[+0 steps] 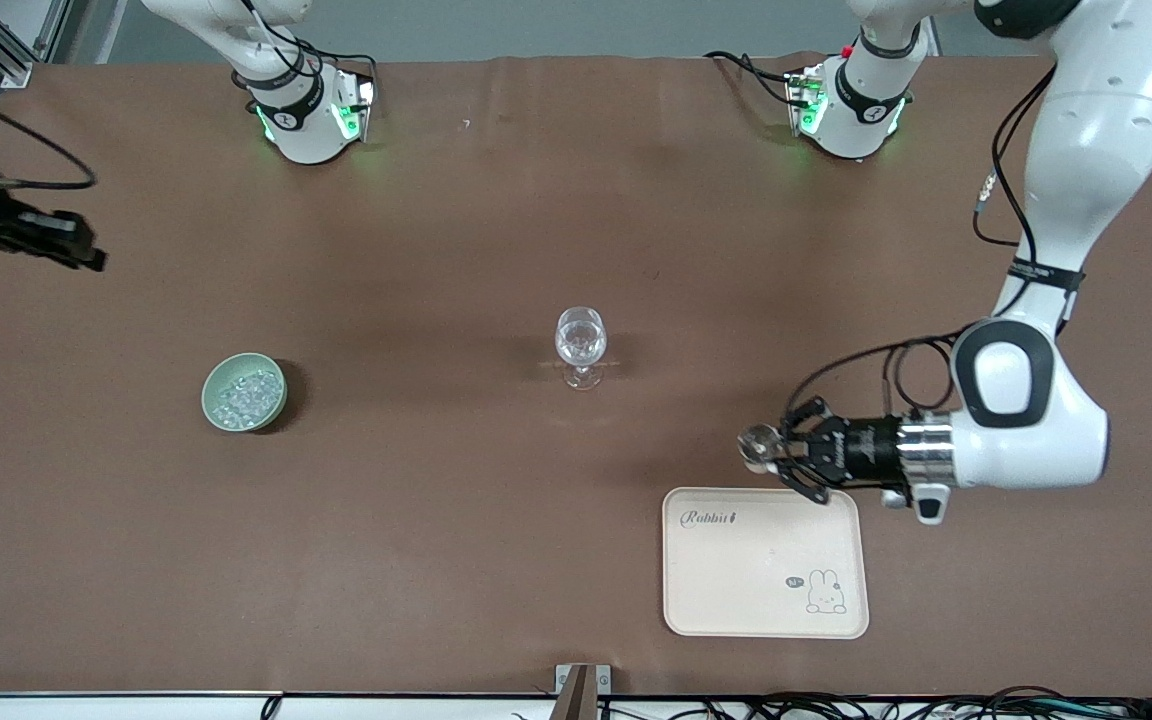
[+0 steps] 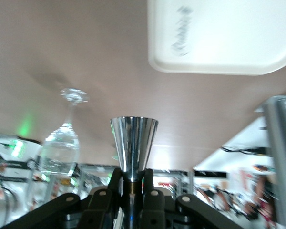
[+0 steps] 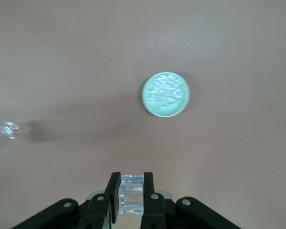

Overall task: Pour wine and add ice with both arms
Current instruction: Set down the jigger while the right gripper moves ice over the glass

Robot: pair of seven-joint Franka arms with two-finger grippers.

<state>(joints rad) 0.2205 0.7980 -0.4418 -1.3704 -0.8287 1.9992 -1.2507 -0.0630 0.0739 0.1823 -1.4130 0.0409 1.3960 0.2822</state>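
A clear stemmed glass (image 1: 580,342) stands at the table's middle; it also shows in the left wrist view (image 2: 62,143). My left gripper (image 1: 774,450) is shut on a shiny metal cone-shaped cup (image 1: 758,445), held over the table by the tray's edge; the cup (image 2: 133,143) sits between the fingers (image 2: 115,183). A green bowl (image 1: 276,375) of ice (image 1: 244,396) stands toward the right arm's end. My right gripper (image 1: 86,255) is high over that end, shut on a clear ice cube (image 3: 131,193). The bowl of ice (image 3: 165,94) lies below it.
A cream tray (image 1: 764,562) with a rabbit drawing lies near the front camera, toward the left arm's end; it also shows in the left wrist view (image 2: 219,38). A metal bracket (image 1: 582,685) sits at the table's front edge.
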